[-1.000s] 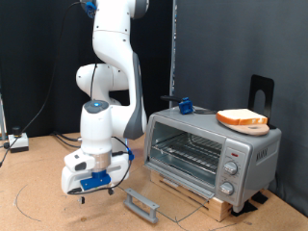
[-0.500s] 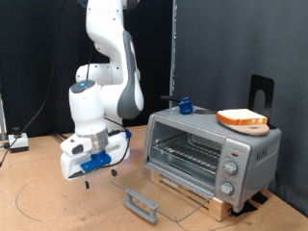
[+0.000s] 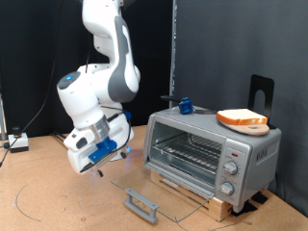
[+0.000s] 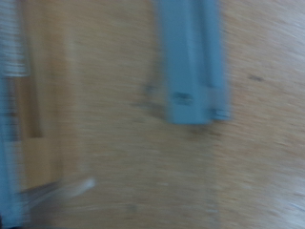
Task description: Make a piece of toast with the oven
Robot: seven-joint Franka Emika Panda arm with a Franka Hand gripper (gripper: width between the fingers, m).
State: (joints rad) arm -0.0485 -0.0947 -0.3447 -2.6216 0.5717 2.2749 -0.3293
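Observation:
The silver-grey oven (image 3: 226, 144) stands on a wooden slatted base (image 3: 214, 201) at the exterior view's right. Its glass door (image 3: 176, 189) hangs open and lies flat, with the grey handle (image 3: 141, 203) at its front edge. The wire rack (image 3: 188, 151) inside is bare. The piece of toast (image 3: 243, 117) lies on a round tan board on the oven's top. My gripper (image 3: 98, 170) hangs in the air to the left of the open door, tilted, touching nothing. The wrist view is blurred and shows the grey handle (image 4: 193, 62) over the wooden table; no fingers show there.
A blue object (image 3: 185, 105) sits on the oven's top at the back left. A black stand (image 3: 261, 91) rises behind the oven. A thin cable (image 3: 29, 197) curves over the table at the exterior view's left. The oven's knobs (image 3: 229, 173) are on its right panel.
My arm has lifted and swung slightly to the exterior view's right, from low beside the door handle to higher above the table. The door stays open and flat.

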